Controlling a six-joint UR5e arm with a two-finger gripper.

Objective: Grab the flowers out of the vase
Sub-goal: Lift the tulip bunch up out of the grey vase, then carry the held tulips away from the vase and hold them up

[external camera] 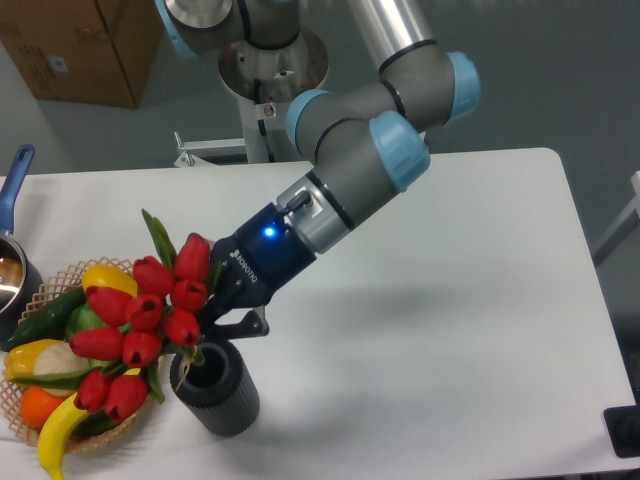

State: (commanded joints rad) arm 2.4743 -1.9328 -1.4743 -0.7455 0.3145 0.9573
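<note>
Robotics lab or test cell, not home. Industrial arm (370, 150) bolted on metal pedestal (262, 90) behind plain white table (480, 300). Bare grey floor and wall, cardboard box (85, 45) stacked in corner. Props laid out as staged household scene: wicker basket (45, 290) of plastic-looking fruit and vegetables, saucepan with blue handle (12, 190) at table edge.

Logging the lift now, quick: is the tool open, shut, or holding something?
Tool: shut on the tulips, gripping the stems well above the rim of the vase.
</note>
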